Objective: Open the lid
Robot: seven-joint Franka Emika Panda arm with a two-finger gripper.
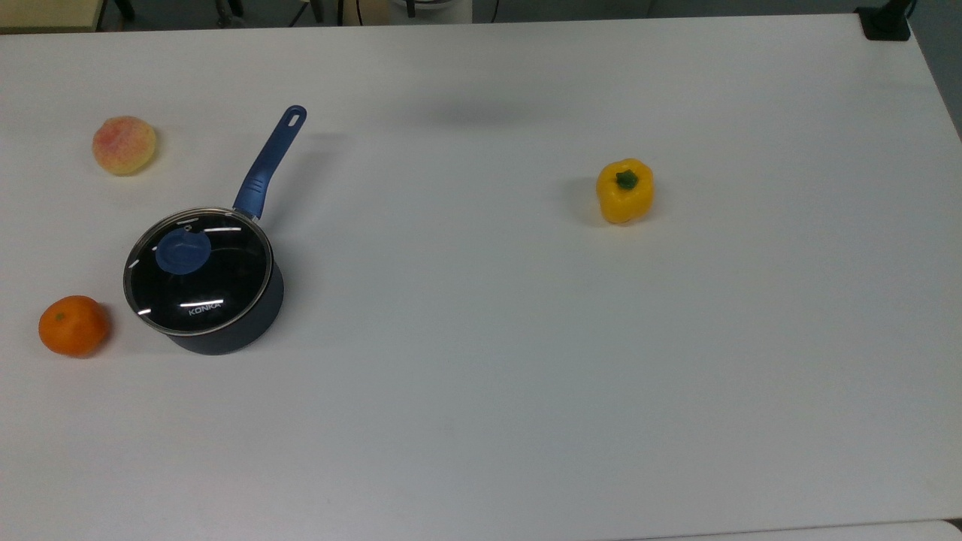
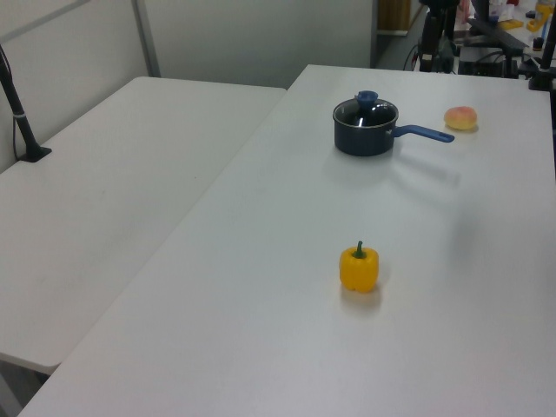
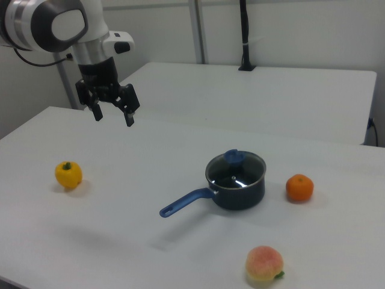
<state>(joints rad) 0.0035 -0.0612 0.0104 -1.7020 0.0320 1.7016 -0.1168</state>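
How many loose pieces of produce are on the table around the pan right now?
3. In the top view, the peach lies above the saucepan's left, the orange beside its lower left, and the yellow bell pepper far right. None looks hidden.

— What sort of place is this?
— A robotics lab or test room. A white robot arm (image 3: 57, 24) hangs over a plain white counter (image 1: 526, 376), with a second white counter (image 2: 113, 191) pushed alongside.
— Anything else?
— Bare pale walls, black clamped poles (image 3: 245, 36) at the edges, and cables and equipment (image 2: 486, 26) at the far end.
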